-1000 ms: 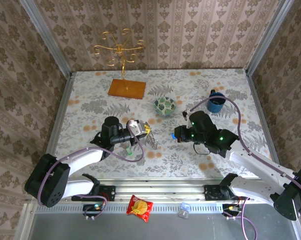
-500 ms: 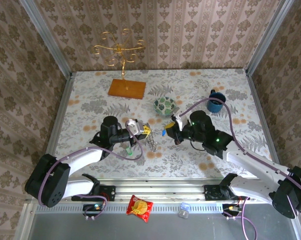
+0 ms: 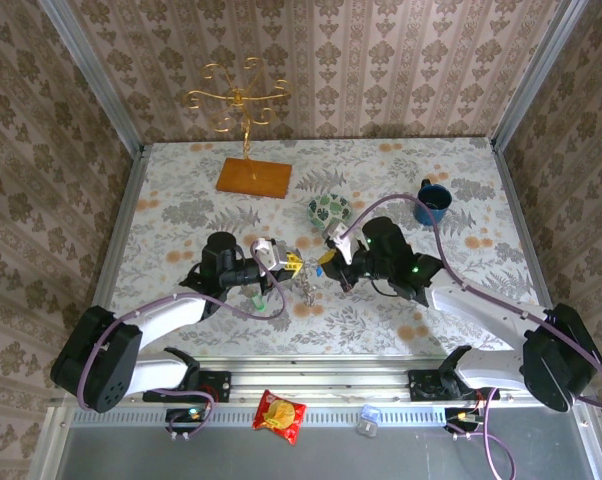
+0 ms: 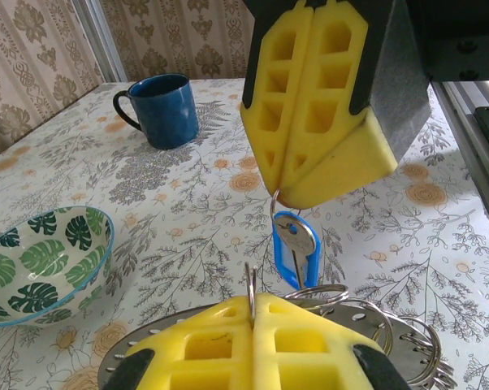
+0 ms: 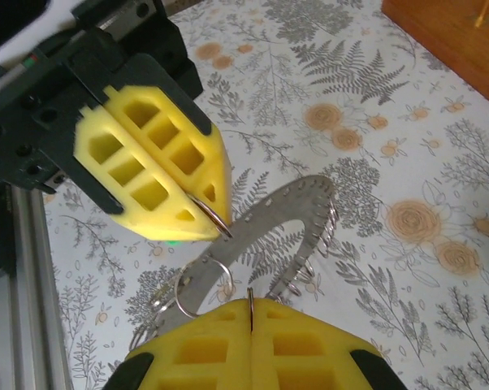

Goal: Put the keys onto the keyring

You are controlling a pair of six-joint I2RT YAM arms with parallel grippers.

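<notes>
Now your right gripper (image 4: 283,193) is moving in close to your left gripper (image 5: 218,226), and both are staying clamped tight. It is carrying the silver key (image 4: 294,244) by its little loop (image 4: 273,213). The left gripper is holding the keyring (image 5: 289,213) just below, so I think the key is getting close to hooking on.

A: First entry, key (image 4: 294,246)?
B: Silver head and blade, blue plastic tag.
A: keyring (image 5: 283,214)?
B: Dull grey metal.
A: bowl (image 4: 33,268)?
B: White, green leaf print, blue rim.
A: mug (image 4: 165,110)?
B: Dark blue.
A: table (image 4: 188,203)?
B: Pale, grey ferns, orange flowers.
A: pads (image 4: 200,349)?
B: Yellow foam.
A: walls (image 3: 331,60)?
B: Beige-brown damask stripes.
A: packet (image 3: 279,415)?
B: Red and yellow.
A: board (image 3: 254,177)?
B: Orange-brown.
</notes>
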